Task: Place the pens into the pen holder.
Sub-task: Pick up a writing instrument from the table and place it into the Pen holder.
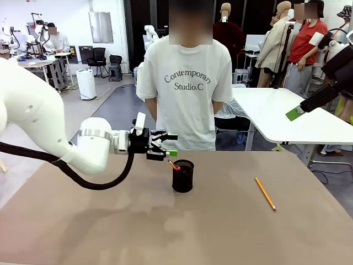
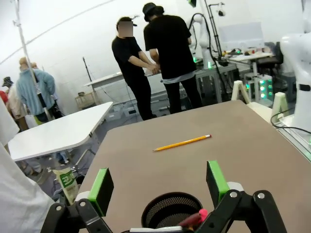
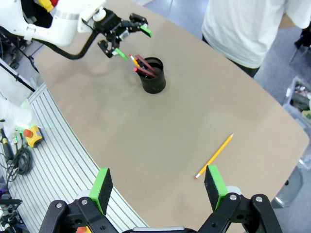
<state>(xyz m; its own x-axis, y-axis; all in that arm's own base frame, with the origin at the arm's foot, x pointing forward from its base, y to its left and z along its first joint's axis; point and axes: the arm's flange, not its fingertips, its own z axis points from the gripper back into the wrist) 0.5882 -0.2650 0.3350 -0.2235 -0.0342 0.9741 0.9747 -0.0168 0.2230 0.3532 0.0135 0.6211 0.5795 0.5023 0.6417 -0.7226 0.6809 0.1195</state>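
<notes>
Left gripper [image 1: 172, 144]: jaws spread wide, nothing between the green pads [image 2: 102, 187]. It hangs level, its fingertips just at the near-left rim of the small black cylindrical mesh pen holder [image 1: 183, 176]. Looking down the fingers, the cup's open mouth sits right beneath the gap.

Inside the holder, a bunch of thin pens [image 3: 142, 65] leans toward the gripper's side, dark and red sticks with an orange-yellow one among them. A pinkish-red tip [image 1: 177, 167] pokes over the rim.

Further out, one orange-yellow wooden pencil [image 1: 265, 194] lies flat on the brown table [image 1: 110, 221], well apart from the holder, off to the robot's right.

Right gripper [image 3: 158, 187]: jaws wide apart too, empty, held high over the table and looking down on pencil and holder alike.

At the far side a person in a white printed T-shirt [image 1: 187, 83] stands behind the holder.
</notes>
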